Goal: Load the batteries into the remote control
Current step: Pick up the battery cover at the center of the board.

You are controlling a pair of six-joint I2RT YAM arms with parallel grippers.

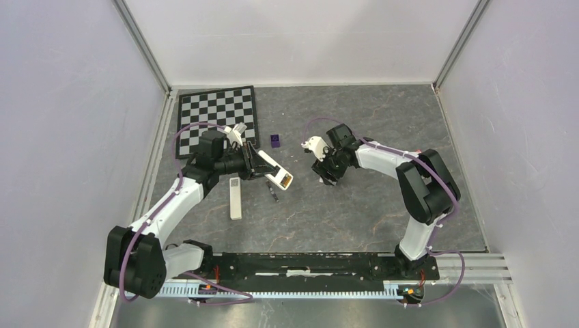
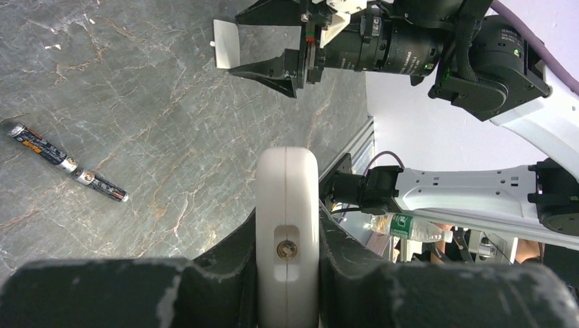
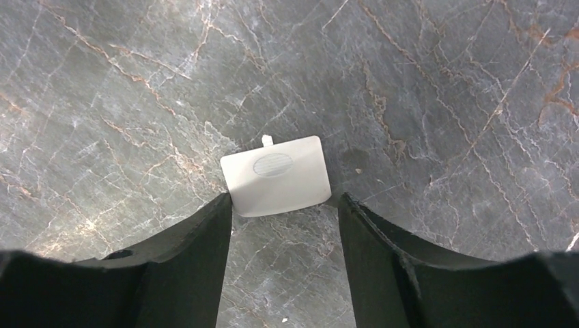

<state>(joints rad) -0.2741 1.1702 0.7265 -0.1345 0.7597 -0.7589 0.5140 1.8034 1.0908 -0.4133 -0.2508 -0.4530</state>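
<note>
Left wrist view showed the left tool [image 2: 287,229] clamped shut on a white-bodied remote [image 2: 287,184]. Its fingers pressed both flanks, so the body jutted past the tips, raised off the table [image 2: 136,82] and angled toward the other arm. That pose looked chosen to steady the body and offer it for 2-armed work. A small recess with a brass fitting faced the camera, and in the top view the far tip showed orange.

The right tool [image 3: 283,205] hovered low over the table, its fingers spread just wide enough to bracket a small white battery cover [image 3: 276,174] at its 2 near corners. Whether they pinched it or only touched it could not be told, nor whether the cover rested on the stone.

Further out, the 2 batteries [image 2: 42,147] lay end to end on the table near the held remote's tip, apart from both tools and not yet loaded. The long all-white remote control [image 1: 235,198] lay flat on the table just beside the left forearm, with neither tool on it.

With a cover loose and a remote held up, the step in hand seemed to be clearing a compartment, with the batteries to follow. 1 risk: the gripped remote was not the long white one.
</note>
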